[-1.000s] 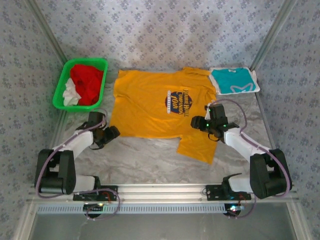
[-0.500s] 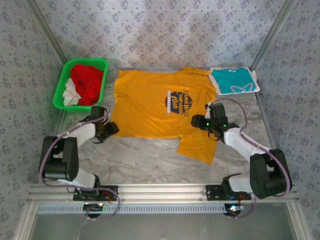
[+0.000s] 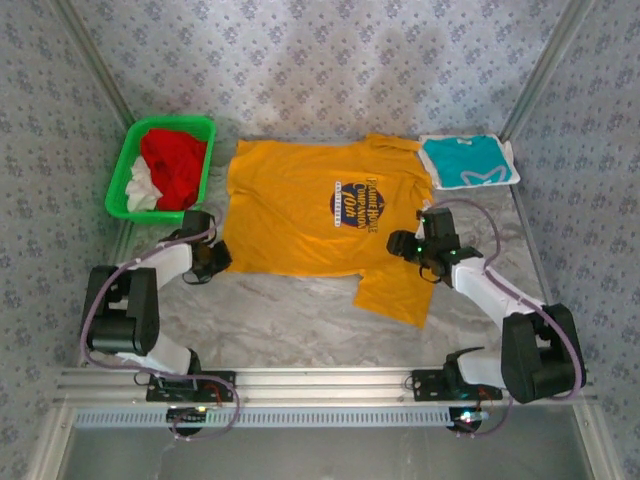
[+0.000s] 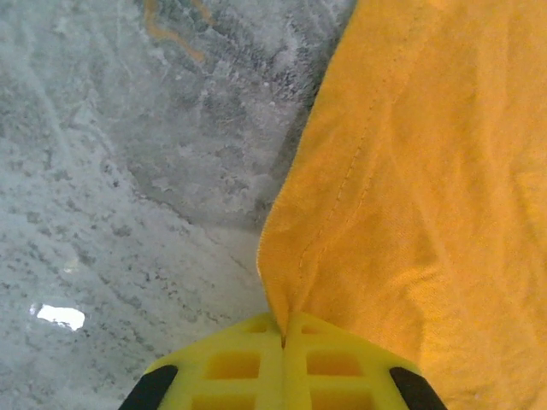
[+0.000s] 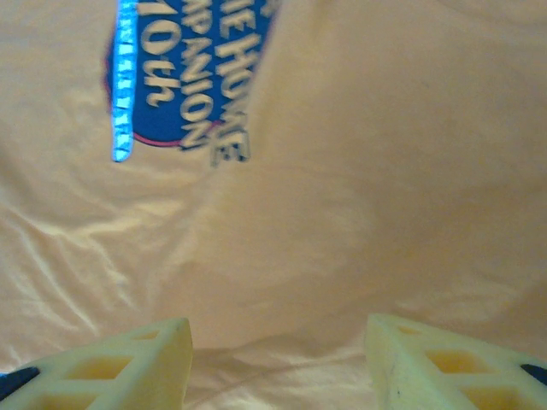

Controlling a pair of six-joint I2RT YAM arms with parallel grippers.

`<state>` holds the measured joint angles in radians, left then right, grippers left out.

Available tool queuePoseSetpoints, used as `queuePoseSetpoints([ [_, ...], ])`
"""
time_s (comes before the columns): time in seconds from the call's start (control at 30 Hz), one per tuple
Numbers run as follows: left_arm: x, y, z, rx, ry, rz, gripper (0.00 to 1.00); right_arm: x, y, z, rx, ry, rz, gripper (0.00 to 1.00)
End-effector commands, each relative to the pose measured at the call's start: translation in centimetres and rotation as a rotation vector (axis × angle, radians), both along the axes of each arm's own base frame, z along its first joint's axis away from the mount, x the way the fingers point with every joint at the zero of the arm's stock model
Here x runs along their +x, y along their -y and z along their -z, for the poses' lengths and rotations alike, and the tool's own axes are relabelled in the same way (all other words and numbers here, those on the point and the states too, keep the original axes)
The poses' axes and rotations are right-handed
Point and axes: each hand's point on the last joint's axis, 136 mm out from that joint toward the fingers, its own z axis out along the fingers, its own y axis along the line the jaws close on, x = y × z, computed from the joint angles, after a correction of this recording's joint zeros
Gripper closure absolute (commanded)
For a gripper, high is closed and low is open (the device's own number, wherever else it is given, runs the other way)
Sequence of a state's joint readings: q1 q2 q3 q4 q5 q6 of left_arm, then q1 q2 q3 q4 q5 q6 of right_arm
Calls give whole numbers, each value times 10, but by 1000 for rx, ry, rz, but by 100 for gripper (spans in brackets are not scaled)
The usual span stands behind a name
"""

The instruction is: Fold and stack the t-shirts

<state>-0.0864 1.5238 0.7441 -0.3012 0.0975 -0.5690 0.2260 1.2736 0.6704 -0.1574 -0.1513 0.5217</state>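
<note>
A yellow-orange t-shirt (image 3: 300, 215) with a dark blue round chest print (image 3: 357, 203) lies spread flat on the table. My left gripper (image 3: 216, 259) is shut on the shirt's near left corner (image 4: 295, 282), its yellow fingers (image 4: 248, 363) pinching the hem. My right gripper (image 3: 402, 244) hovers open over the shirt's right side, just below the print (image 5: 171, 85), with its fingers (image 5: 128, 359) spread wide and bare cloth (image 5: 342, 213) between them. A folded teal t-shirt (image 3: 467, 160) with a white mark rests at the far right.
A green plastic basket (image 3: 125, 168) with red and white cloth stands at the far left. Marbled grey tabletop (image 3: 280, 315) lies in front of the shirt. Patterned walls close in the back and both sides.
My left gripper has moved up to the shirt's near left corner and closed on it. The right gripper has shifted slightly over the shirt's right side.
</note>
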Motion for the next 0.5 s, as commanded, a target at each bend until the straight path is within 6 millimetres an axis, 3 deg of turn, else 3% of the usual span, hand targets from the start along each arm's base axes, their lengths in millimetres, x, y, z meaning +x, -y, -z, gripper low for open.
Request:
queuePoseSetpoints([
  [0.0, -1, 3, -16, -16, 36, 10, 100, -42, 20, 20, 3, -211, 124, 42],
  [0.27, -14, 3, -31, -22, 44, 9, 100, -149, 52, 43, -3, -467, 345, 35],
  [0.37, -18, 2, -31, -21, 33, 8, 100, -166, 56, 53, 13, -533, 382, 34],
  [0.47, -17, 2, -33, -23, 39, 5, 100, -169, 49, 61, 62, -581, 368, 33],
])
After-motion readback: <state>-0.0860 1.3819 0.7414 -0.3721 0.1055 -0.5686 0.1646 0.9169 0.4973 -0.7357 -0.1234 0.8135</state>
